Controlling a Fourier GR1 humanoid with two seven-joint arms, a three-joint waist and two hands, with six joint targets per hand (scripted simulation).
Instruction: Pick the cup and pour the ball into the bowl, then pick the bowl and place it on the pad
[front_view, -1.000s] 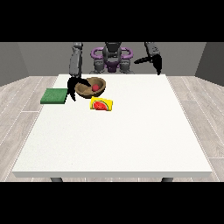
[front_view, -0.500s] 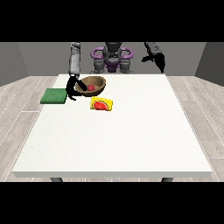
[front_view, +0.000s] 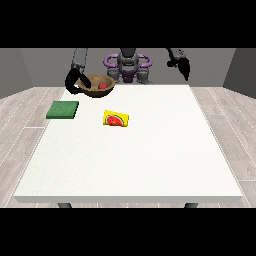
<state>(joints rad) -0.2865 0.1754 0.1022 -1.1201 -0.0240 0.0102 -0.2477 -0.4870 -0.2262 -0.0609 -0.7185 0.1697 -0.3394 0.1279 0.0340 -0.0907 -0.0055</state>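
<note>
Large white table (front_view: 130, 155), mostly bare toward six o'clock — working things gathered near eleven. Green pad (front_view: 63, 109) flat at ten o'clock, the destination, nothing on it yet. Wooden bowl (front_view: 98, 86) raised off the tabletop at about eleven, apparently held at its rim by the hand at the view's left (front_view: 74, 81), fingers curled round the edge — though small, so hedged. Red ball (front_view: 103, 85) inside the bowl, so pouring looks done. Yellow cup (front_view: 116, 119) on its side near centre, set aside. Hand at the view's right (front_view: 182, 66) up at one o'clock, clear of the work; fingers impossible to tell.
</note>
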